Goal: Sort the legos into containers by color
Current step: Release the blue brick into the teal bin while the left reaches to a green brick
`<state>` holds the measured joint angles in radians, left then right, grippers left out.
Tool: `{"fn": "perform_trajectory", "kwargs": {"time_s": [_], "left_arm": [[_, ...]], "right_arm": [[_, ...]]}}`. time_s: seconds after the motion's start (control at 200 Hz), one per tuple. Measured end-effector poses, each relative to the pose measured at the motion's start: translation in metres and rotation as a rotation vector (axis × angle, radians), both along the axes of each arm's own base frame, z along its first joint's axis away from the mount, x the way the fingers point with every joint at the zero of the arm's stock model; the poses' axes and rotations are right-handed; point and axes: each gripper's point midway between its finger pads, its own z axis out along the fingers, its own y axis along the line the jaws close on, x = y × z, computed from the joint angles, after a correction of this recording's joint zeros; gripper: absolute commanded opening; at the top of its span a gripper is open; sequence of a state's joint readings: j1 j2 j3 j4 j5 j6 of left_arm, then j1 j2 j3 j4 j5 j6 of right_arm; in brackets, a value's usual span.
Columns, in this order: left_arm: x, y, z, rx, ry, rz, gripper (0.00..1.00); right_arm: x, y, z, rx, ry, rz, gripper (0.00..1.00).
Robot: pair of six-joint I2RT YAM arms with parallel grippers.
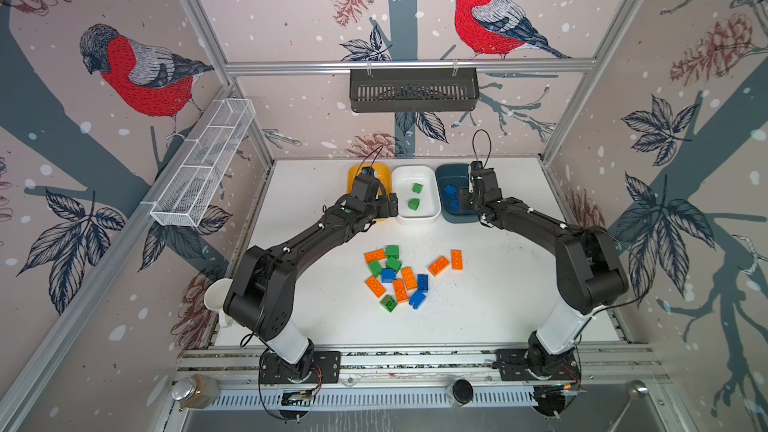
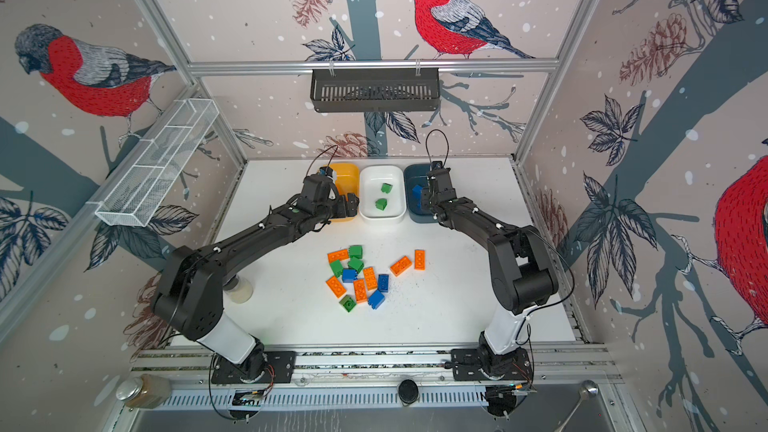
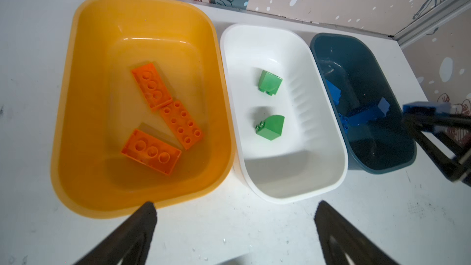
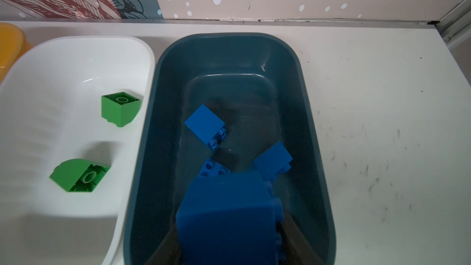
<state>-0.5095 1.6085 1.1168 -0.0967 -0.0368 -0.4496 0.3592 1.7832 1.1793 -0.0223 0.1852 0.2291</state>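
Legos (image 1: pixel 395 276): loose pile of orange, green and blue, mid-worktop (image 1: pixel 519 317), well apart from the tubs. Yellow tub (image 3: pixel 63 123) holds three orange; white tub (image 3: pixel 336 154) two green; teal tub (image 4: pixel 313 123) three blue. Above the teal tub, right hand (image 4: pixel 229 240) clamped on a blue brick (image 4: pixel 224 200). Over the near rims of the yellow and white tubs, left hand (image 3: pixel 234 225) spread wide, empty.
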Motion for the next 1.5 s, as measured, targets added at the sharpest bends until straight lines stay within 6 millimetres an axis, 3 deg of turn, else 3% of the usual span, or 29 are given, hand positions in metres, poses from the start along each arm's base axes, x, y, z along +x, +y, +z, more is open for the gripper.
{"fn": "perform_trajectory", "kwargs": {"time_s": [0.115, 0.27, 0.565, 0.6, 0.81, 0.991, 1.111, 1.331, 1.501], "left_arm": [[-0.016, -0.01, -0.012, 0.007, 0.046, -0.007, 0.97], [-0.04, -0.023, -0.028, 0.04, 0.112, -0.022, 0.97], [-0.083, -0.033, -0.073, 0.149, 0.276, -0.027, 0.9], [-0.087, -0.035, -0.077, 0.162, 0.292, -0.023, 0.9], [-0.09, -0.034, -0.1, 0.244, 0.341, 0.018, 0.82], [-0.091, -0.032, -0.115, 0.273, 0.361, 0.039, 0.64], [-0.092, -0.033, -0.124, 0.283, 0.376, 0.04, 0.57], [-0.092, -0.034, -0.136, 0.304, 0.394, 0.043, 0.46], [-0.087, -0.037, -0.129, 0.305, 0.365, 0.049, 0.4]], "right_arm": [[0.009, 0.003, -0.007, -0.015, 0.024, -0.005, 0.47], [0.009, 0.008, -0.003, -0.03, 0.023, -0.005, 0.7], [-0.02, 0.019, 0.033, -0.019, -0.036, 0.021, 0.88], [-0.025, 0.017, 0.038, -0.012, -0.046, 0.017, 1.0], [-0.046, 0.005, 0.061, 0.054, -0.118, -0.032, 1.0], [-0.058, -0.029, 0.074, 0.052, -0.19, -0.192, 1.0], [-0.065, -0.046, 0.082, 0.051, -0.227, -0.261, 1.0], [-0.079, -0.072, 0.082, 0.129, -0.262, -0.343, 1.0], [-0.085, -0.086, 0.082, 0.234, -0.273, -0.372, 1.0]]}}
